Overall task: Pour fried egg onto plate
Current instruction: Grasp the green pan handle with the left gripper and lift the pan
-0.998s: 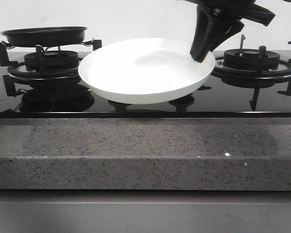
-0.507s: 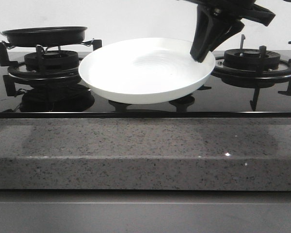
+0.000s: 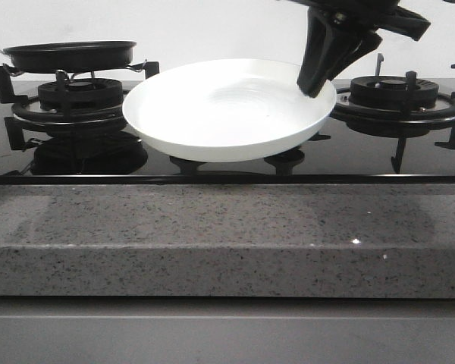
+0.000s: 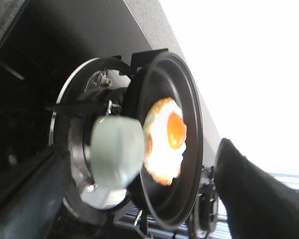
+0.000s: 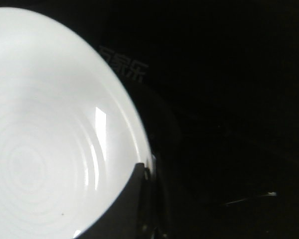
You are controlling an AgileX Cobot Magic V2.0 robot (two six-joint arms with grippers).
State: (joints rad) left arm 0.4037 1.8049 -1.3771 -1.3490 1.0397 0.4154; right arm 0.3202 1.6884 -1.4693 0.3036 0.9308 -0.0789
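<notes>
The plate (image 3: 227, 110) is glossy white with faint concentric rings. Left of it, the black pan (image 3: 70, 54) holds a cream-white fried egg (image 4: 165, 140) with an orange yolk.

Raised plate (image 3: 220, 114) fills the gap between both burner grates (image 3: 398, 106).

Kitchen: black glass gas hob (image 3: 227, 163), burner grates (image 3: 398, 102), speckled stone countertop (image 3: 227, 235).
</notes>
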